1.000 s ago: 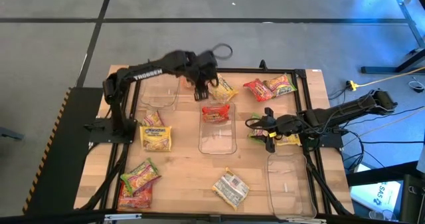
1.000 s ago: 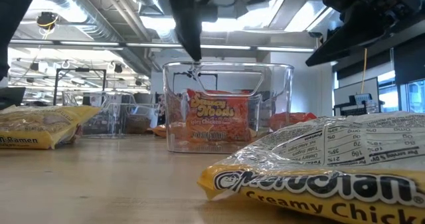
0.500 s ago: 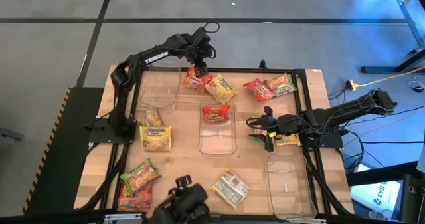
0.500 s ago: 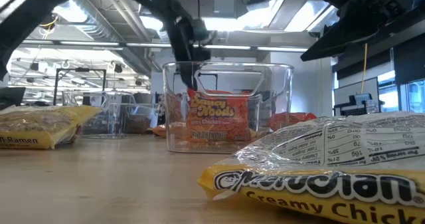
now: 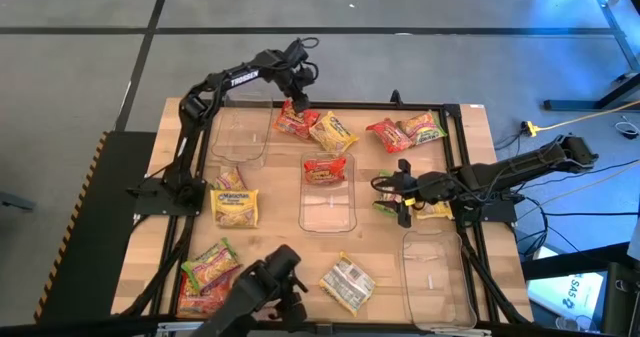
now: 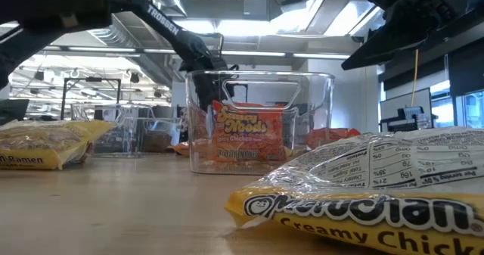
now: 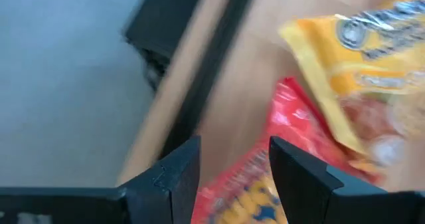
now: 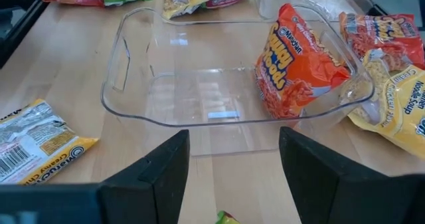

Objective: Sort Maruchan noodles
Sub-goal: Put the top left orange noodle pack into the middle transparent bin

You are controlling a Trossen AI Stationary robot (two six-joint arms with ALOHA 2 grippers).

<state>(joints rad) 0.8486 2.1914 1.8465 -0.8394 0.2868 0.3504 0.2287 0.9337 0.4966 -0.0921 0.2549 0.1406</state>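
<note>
We find the Maruchan noodles scattered over the wooden table (image 5: 280, 247). One red packet (image 5: 323, 169) stands against the far end wall inside the middle clear tray (image 5: 328, 212). A second red packet (image 5: 295, 122) lies at the table's far edge, touching a yellow packet (image 5: 334, 132) beside it. The left gripper (image 5: 296, 103) hangs directly over that red packet; its jaws stand apart with nothing between them. More packets lie at the far right (image 5: 405, 131), at the left side (image 5: 233, 206), at the near left corner (image 5: 206, 272), and one face-down at the near edge (image 5: 347, 283). The right gripper (image 5: 404, 198) waits beside the middle tray, jaws apart, empty, with a packet (image 5: 436, 211) just behind it.
</note>
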